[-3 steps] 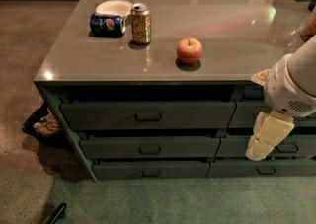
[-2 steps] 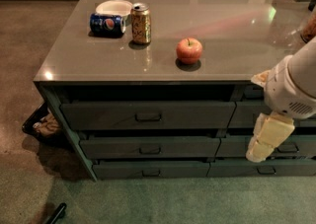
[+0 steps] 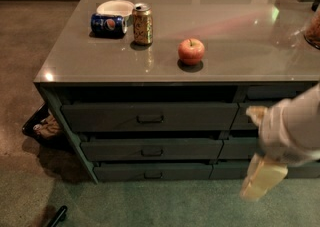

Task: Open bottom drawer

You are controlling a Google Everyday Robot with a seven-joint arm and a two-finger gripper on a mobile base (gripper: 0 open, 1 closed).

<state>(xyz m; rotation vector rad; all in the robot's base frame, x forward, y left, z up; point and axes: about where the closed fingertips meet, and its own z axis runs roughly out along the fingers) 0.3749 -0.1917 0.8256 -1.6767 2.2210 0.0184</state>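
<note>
The bottom drawer [image 3: 152, 171] is the slimmest dark grey-green front, lowest in the left three-drawer stack, and has a small dark centre pull [image 3: 153, 175]. It looks closed, level with the cabinet base. My gripper [image 3: 262, 178], cream-coloured and blurred, hangs from the white arm [image 3: 295, 128] at the lower right. It is in front of the neighbouring stack and to the right of the bottom drawer, not touching it.
Two taller drawers [image 3: 150, 117] [image 3: 151, 149] sit above it. On the grey counter [image 3: 240, 46] are an apple [image 3: 191, 51], an upright gold can [image 3: 142, 24], a lying blue can [image 3: 108, 24] and a white bowl [image 3: 116, 7]. A dark bag [image 3: 42, 126] lies on the floor at the left.
My arm and gripper have moved down and slightly left, from beside the top drawers to the level of the bottom drawer. The drawers and counter items have not moved.
</note>
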